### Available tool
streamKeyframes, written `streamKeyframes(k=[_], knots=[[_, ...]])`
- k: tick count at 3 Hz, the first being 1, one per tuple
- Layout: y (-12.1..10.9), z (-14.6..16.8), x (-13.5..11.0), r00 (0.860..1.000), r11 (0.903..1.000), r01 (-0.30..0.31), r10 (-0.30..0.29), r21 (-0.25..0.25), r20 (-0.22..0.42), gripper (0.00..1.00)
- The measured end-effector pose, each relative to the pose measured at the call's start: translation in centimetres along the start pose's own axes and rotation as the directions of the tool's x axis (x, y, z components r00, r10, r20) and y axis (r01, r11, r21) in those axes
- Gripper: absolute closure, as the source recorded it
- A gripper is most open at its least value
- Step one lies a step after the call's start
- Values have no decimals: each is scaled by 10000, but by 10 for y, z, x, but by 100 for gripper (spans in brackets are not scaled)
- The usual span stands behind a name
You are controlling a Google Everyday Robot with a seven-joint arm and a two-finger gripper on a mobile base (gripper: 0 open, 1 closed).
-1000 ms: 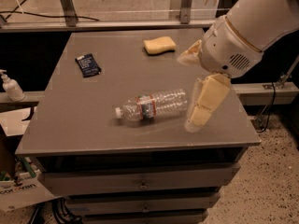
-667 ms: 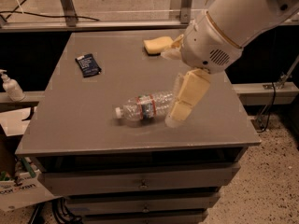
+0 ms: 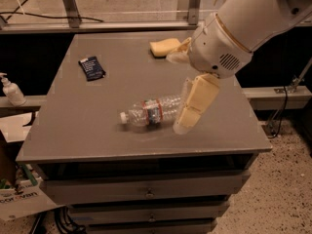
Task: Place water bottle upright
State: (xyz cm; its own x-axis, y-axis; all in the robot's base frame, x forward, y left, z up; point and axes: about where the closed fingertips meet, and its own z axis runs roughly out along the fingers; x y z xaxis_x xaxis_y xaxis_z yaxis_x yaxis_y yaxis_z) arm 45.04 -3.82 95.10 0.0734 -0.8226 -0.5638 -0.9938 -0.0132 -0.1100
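The water bottle [image 3: 152, 112] lies on its side on the grey table [image 3: 87, 126], a little in front of the middle. It is clear and ribbed, with a red, white and blue label band. Its white cap [image 3: 124, 117] points left. My gripper [image 3: 193, 104], cream-coloured, hangs from the big white arm [image 3: 243, 23] that reaches in from the upper right. It comes down at the bottle's base end, in front of it, and hides that end. Its tip is well above the table top.
A yellow sponge [image 3: 164, 47] lies at the back of the table, just left of the arm. A dark blue packet [image 3: 91, 67] lies at the back left. A white pump dispenser [image 3: 10, 88] stands on a ledge left of the table. Drawers [image 3: 146, 191] are under the top.
My gripper has moved left from beside the bottle's base to where it hides that end. The bottle lies where it was.
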Motion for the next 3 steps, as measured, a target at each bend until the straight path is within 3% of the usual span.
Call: streamKeyframes(k=[1,3], knots=[[-10,20,2,9996,9994,226,-222,-256,149,0],[-46,65,-7,9953,9941,917,-933,-584,-252,0]])
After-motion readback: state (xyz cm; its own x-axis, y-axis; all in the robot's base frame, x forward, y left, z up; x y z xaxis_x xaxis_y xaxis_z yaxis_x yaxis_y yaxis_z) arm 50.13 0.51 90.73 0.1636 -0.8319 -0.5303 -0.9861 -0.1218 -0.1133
